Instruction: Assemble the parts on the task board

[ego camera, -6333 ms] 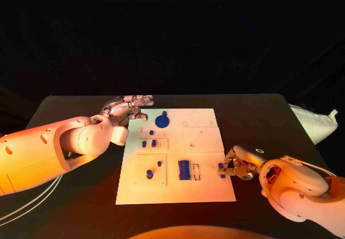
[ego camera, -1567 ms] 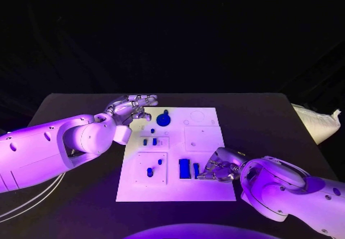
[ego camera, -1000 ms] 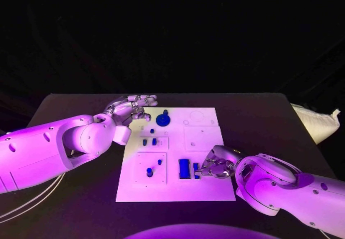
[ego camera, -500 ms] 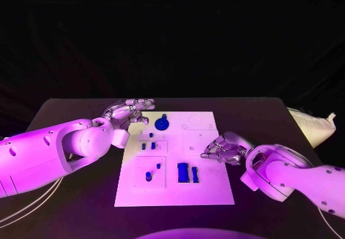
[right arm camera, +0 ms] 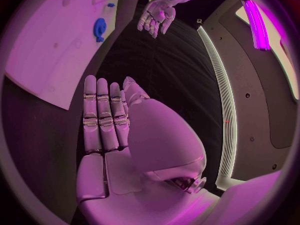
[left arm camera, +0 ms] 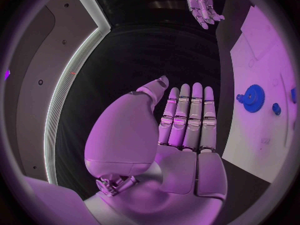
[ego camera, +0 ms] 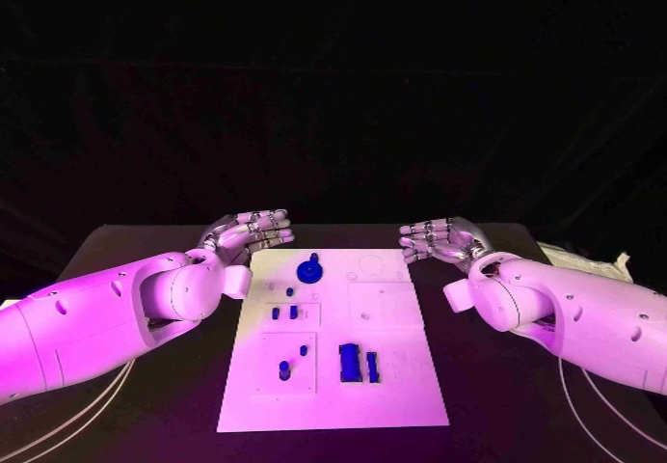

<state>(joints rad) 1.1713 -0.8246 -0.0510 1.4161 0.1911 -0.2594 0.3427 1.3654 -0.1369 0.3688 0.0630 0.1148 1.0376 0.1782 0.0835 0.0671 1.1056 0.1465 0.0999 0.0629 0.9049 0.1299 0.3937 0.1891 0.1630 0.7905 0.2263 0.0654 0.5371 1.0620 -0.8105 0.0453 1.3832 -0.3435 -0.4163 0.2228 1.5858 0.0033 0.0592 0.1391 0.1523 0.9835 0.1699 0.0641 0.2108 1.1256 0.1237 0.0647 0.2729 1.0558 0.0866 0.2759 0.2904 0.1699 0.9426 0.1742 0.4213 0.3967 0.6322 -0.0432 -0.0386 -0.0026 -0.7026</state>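
Observation:
The white task board [ego camera: 396, 386] lies in the middle of the table. On it are a blue gear [ego camera: 310, 269] at the far end, three small pegs [ego camera: 283, 313] below it, a peg [ego camera: 285, 367] in the near left square, and a wide blue block [ego camera: 351, 362] with a narrow one [ego camera: 371, 366] beside it. My left hand [ego camera: 251, 231] hovers open by the board's far left corner, fingers straight. Across from it my right hand [ego camera: 438, 238] hovers open by the far right corner. The left wrist view has my left hand [left arm camera: 184, 120], the gear [left arm camera: 253, 98] and the right hand [left arm camera: 201, 5].
A white bag [ego camera: 584, 262] lies at the table's right edge. Pale cables [ego camera: 56, 424] run along the near left. The right wrist view has the right hand [right arm camera: 103, 115], the board [right arm camera: 37, 60] and the left hand [right arm camera: 157, 12].
My right hand has let go of the narrow blue block, left the board's near part and gone to the far right corner, open. The block stays beside the wide one. The camera shifted.

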